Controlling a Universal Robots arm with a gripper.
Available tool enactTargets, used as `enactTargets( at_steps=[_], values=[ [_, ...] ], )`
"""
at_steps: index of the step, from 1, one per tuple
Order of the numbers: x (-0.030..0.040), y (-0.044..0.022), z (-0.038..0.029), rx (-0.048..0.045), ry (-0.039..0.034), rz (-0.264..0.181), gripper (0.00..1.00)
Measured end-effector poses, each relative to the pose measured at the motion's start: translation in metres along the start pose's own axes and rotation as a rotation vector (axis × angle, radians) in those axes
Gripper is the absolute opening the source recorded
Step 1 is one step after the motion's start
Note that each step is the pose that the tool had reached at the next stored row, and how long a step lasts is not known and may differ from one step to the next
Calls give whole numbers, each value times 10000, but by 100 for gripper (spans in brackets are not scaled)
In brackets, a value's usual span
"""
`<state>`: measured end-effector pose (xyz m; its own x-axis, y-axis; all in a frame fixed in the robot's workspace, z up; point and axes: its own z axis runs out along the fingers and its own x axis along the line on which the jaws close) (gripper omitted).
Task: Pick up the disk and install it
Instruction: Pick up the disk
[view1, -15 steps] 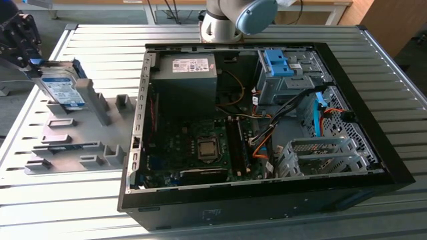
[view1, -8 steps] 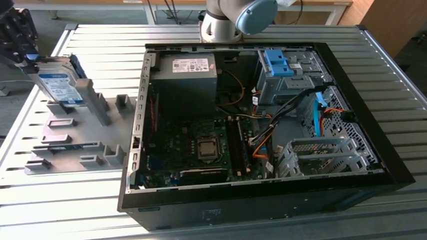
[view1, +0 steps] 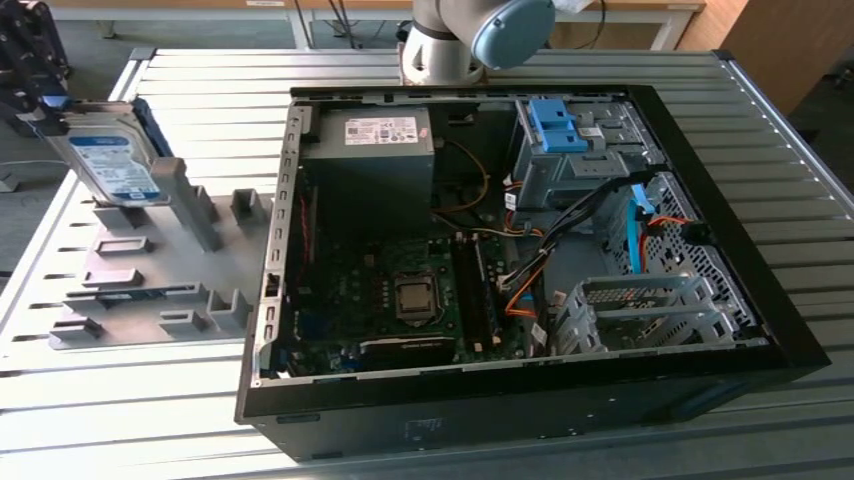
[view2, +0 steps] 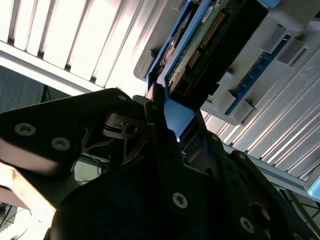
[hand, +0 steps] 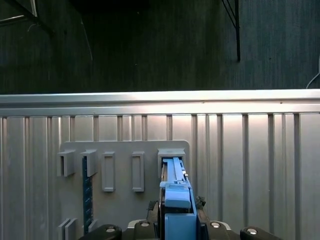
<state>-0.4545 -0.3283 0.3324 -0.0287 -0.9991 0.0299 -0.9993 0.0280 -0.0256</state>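
The disk (view1: 114, 165) is a silver drive with a white-and-blue label and blue side rails. It stands on edge at the exterior view's left, above the grey fixture plate (view1: 134, 290) and beside a tall grey post (view1: 180, 200). My black gripper (view1: 44, 98) reaches it from the far left and is shut on its upper end. In the second wrist view the disk (view2: 215, 35) shows its green circuit board, with the gripper (view2: 175, 120) clamped on its blue rail. In the first wrist view the disk (hand: 176, 192) runs edge-on out of the gripper (hand: 177, 227) toward a fixture slot.
An open black computer case (view1: 787, 300) lies on the slatted metal table (view1: 801, 130), holding a grey power-supply box (view1: 380, 150), a motherboard and a grey drive bay with blue brackets (view1: 558, 125). The arm's base (view1: 461, 45) stands behind the case. A memory stick (hand: 87, 195) sits in the fixture.
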Motion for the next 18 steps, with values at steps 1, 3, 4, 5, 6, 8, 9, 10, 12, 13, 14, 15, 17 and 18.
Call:
enactTargets(
  at_steps=[1,3,4,5,6,8,9,10,12,13,14,15,17,18],
  values=[
    [1,-1,-20,0,0,0,36],
    [2,-1,-62,0,0,0,36],
    [3,-2,-84,-1,0,-1,36],
    [3,-3,-104,-1,0,0,36],
    [4,-3,-123,0,0,0,36],
    [5,-4,-160,0,0,0,36],
    [5,-5,-182,-1,0,0,36],
    [6,-5,-200,0,0,0,36],
    [7,-6,-235,0,0,0,36],
    [8,-6,-254,-1,1,0,36],
    [8,-7,-271,0,0,0,36],
    [9,-7,-287,1,0,0,36],
    [10,-8,-320,0,0,0,36],
    [10,-9,-335,-1,0,0,36]
  ],
)
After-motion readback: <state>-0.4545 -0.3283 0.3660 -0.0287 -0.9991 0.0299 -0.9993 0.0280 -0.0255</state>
